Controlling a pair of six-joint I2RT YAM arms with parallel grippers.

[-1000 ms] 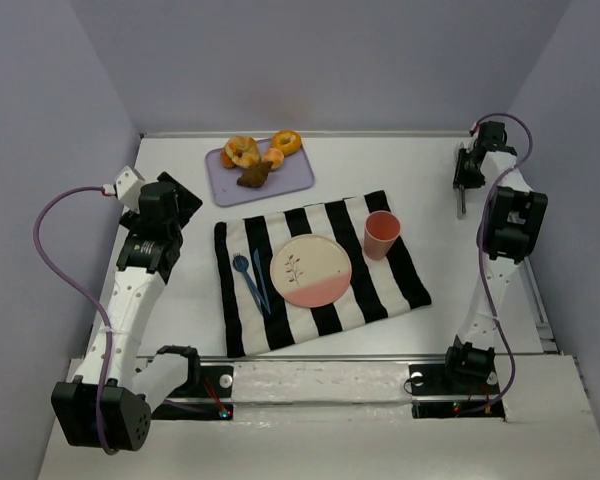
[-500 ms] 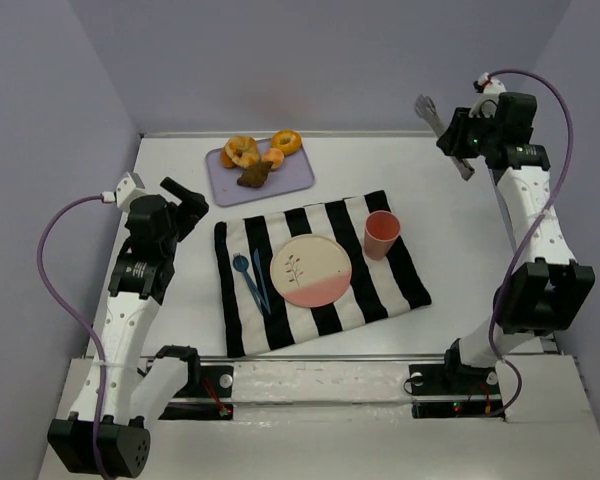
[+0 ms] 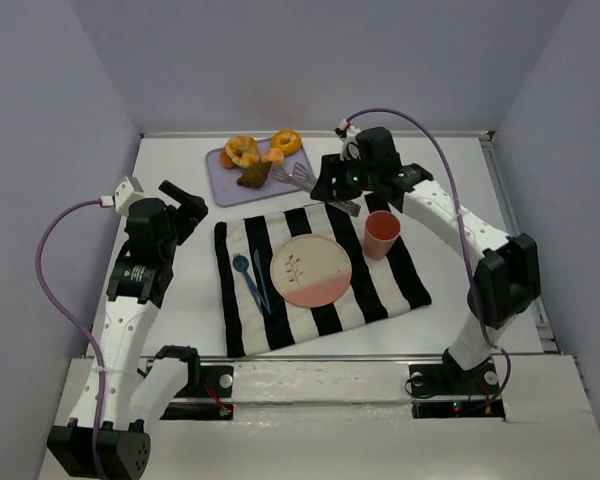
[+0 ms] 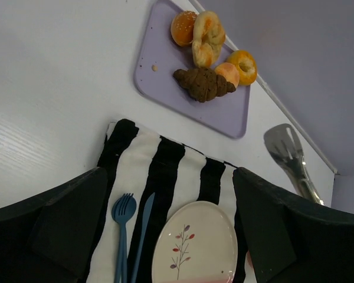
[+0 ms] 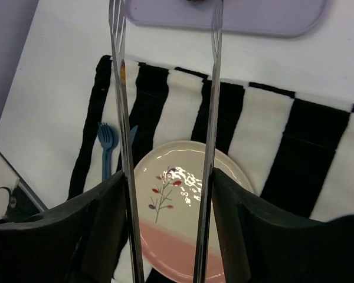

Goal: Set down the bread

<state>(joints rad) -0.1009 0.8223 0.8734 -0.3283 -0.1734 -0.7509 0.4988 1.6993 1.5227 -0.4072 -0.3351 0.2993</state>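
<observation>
The bread (image 3: 253,177) is a small dark brown croissant lying on the lilac tray (image 3: 230,190) at the back, beside golden buns and a doughnut. It also shows in the left wrist view (image 4: 203,84). My right gripper (image 3: 337,186) holds the handles of metal tongs (image 3: 304,179), whose arms (image 5: 121,118) stand apart and empty, tips close to the tray's near right edge, just right of the bread. My left gripper (image 3: 185,205) is open and empty at the left, off the cloth. The pink and cream plate (image 3: 311,271) lies bare on the striped cloth.
A pink cup (image 3: 382,233) stands on the black and white cloth (image 3: 400,275) right of the plate. A blue fork and knife (image 3: 248,280) lie left of the plate. Orange buns (image 3: 242,151) and a doughnut (image 3: 286,141) share the tray. Walls close in on three sides.
My right arm has swung from the far right edge to the middle, bringing the tongs up beside the tray. The left arm has shifted slightly back.
</observation>
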